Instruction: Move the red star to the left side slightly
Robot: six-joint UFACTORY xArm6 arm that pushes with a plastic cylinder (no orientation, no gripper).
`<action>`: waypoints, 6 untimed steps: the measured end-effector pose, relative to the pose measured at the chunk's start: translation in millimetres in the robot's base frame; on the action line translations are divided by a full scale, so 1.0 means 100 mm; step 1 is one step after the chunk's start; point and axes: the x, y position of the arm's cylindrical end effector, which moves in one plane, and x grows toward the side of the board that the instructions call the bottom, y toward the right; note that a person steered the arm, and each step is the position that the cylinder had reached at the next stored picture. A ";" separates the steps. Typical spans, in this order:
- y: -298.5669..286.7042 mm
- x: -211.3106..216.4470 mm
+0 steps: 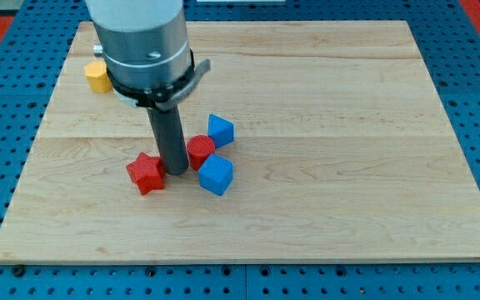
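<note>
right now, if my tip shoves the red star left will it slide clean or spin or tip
The red star looks low and flat-based, so it probably slides rather than tips. My tip sits at its right edge, toward the top, so an off-centre push may spin it. The smooth wooden board likely offers little grip.

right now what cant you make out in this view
- Yellow block: camera view, the arm's grey housing hides its right part, so its shape is unclear.
- Red block: the rod covers its left edge; shape plainly a cylinder.
- My tip: whether it touches the red star cannot be told.
</note>
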 end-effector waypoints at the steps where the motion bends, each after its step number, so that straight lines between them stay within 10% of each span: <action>1: -0.62 0.05; 6: -0.90 0.43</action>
